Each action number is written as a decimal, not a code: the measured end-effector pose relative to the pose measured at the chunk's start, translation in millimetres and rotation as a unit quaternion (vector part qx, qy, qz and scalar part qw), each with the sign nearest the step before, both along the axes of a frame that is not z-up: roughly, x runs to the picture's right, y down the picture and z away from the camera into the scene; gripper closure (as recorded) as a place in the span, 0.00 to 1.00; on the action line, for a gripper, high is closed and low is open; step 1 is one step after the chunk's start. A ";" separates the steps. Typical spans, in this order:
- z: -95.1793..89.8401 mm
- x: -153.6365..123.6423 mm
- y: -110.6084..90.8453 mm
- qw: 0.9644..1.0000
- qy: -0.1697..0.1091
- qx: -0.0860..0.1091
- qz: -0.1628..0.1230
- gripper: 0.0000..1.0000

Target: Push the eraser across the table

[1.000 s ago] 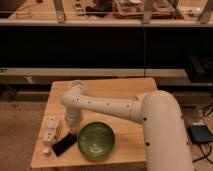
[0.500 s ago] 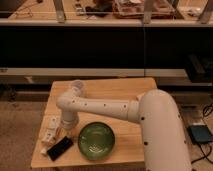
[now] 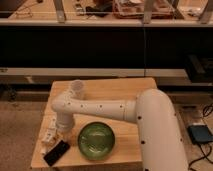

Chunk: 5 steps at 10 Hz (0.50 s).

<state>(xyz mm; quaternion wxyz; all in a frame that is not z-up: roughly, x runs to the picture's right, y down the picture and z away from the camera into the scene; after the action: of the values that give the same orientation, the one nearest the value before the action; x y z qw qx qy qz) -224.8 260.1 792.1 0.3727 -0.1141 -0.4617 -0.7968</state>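
While your arm swept further toward the left edge over that last second, the eraser (image 3: 56, 152) got carried with it — it had been sitting close beside the green bowl (image 3: 97, 141) a second ago, and by this frame it lay well down in the front-left corner of the table (image 3: 125, 88), tilted diagonally and clear of the bowl. So you were getting real travel out of the push, which is the whole job. The gripper (image 3: 63, 131) hung low at the end of the elbowed arm, just above and behind the eraser, between the bowl and the white segmented object (image 3: 48, 137); you couldn't tell from this angle whether its jaws were open or closed, and whether it was actually touching the eraser wasn't clear either. That white piece sat right beside the eraser on the left edge and looked like it had stayed where it was. The catch, I'd say — you were running out of table. The eraser was near the front edge, so another shove the same way could tip it off. The white cup (image 3: 77, 89) stood back behind the arm, out of the way.
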 end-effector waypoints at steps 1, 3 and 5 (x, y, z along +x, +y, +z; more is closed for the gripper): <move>-2.5 -3.3 1.3 1.000 -0.008 -0.002 0.001 0.95; -6.6 -7.7 5.2 1.000 -0.019 -0.006 -0.003 0.95; -10.6 -11.1 10.8 0.999 -0.029 -0.013 -0.009 0.95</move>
<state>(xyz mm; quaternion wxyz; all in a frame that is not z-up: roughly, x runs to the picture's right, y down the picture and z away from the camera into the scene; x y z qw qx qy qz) -235.9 271.0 781.5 0.3505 -0.1001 -0.4817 -0.7969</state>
